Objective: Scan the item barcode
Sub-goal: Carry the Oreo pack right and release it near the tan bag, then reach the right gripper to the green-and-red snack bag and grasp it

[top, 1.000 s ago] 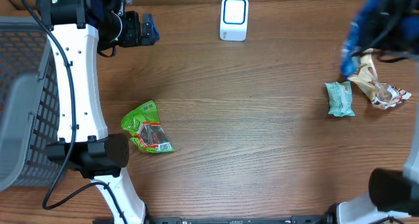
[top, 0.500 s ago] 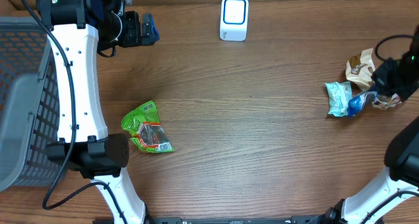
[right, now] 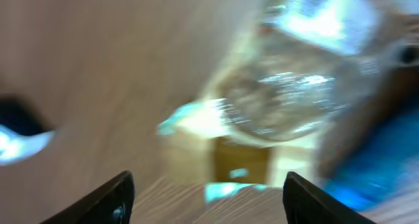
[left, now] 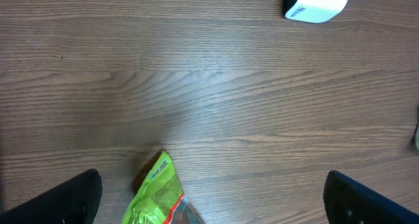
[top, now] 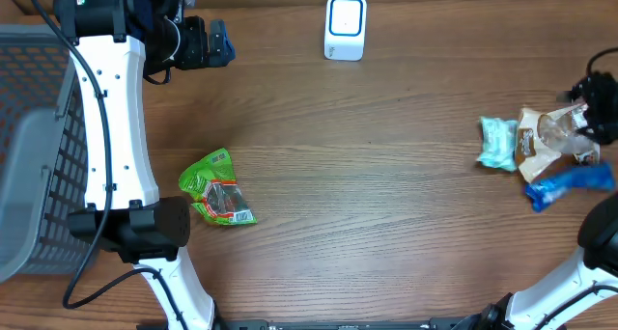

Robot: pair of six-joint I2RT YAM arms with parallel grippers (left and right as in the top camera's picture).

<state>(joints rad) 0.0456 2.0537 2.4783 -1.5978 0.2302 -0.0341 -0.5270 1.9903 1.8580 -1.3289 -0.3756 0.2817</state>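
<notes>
The white scanner [top: 345, 26] stands at the back middle of the table and shows again as the scanner [left: 316, 1] in the left wrist view. A green packet [top: 217, 187] lies front left. My left gripper [top: 214, 42] hangs high at the back left, wide open and empty, with the green packet [left: 157, 198] below the left gripper [left: 213, 178]. At the right edge, my right gripper [top: 591, 116] hovers over a brown and clear packet [top: 547, 137]. In the blurred right wrist view the right gripper [right: 208, 179] stands open over the brown and clear packet [right: 288, 93].
A teal packet [top: 498, 143] lies just left of the brown one. A blue packet [top: 570, 185] lies in front of them near the right edge. A grey mesh basket [top: 29, 147] fills the left side, behind my left arm.
My right arm swung down to the packets at the right and its jaws opened. The blue packet now lies flat and the brown one has shifted towards the teal one. The left arm is unchanged.
</notes>
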